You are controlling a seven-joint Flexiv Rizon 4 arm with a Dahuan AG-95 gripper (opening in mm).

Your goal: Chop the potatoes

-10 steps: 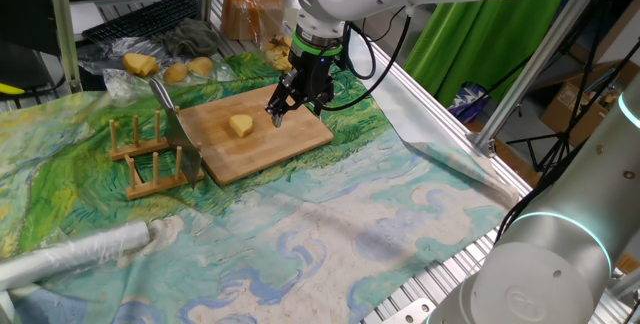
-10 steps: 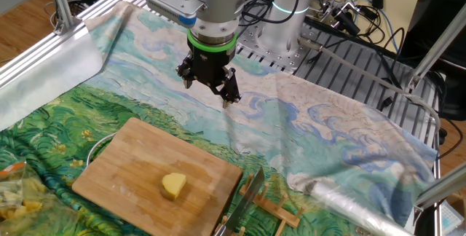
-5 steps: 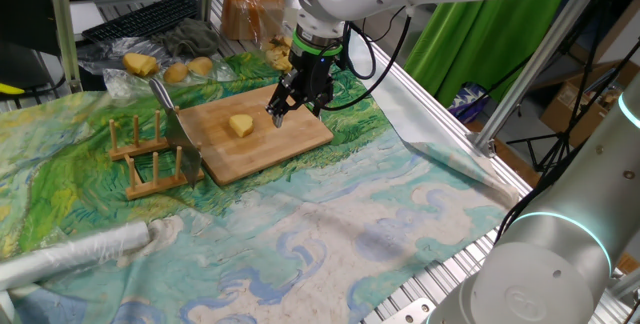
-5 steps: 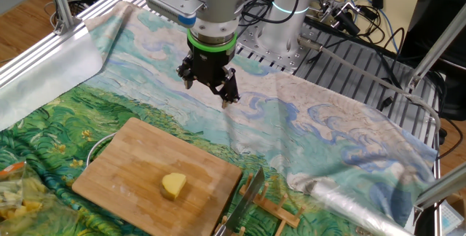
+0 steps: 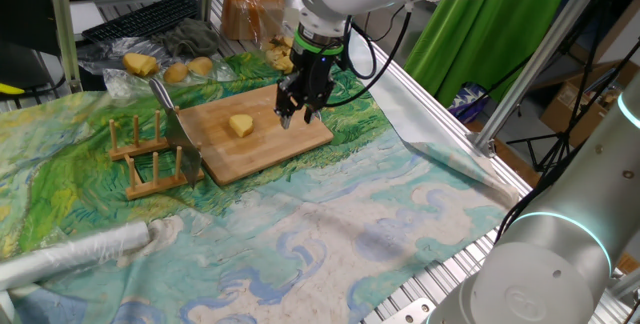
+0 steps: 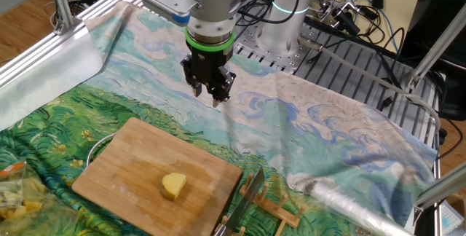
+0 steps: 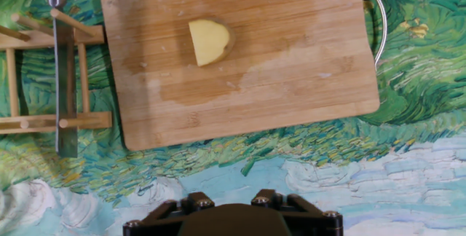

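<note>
Potato [image 5: 240, 125] in one fixed view: single cut piece mid cutting board [image 5: 300, 134]; claw [image 5: 296, 116] hangs empty above the board's far edge, jaws narrow. Other fixed view: knife [image 6: 244, 205] unclaimed in wooden rack [image 6: 273, 210]. Hand view: potato already cut, board damp-stained. Judgement: further chopping not begun; knife pickup and further cuts remain.
</note>
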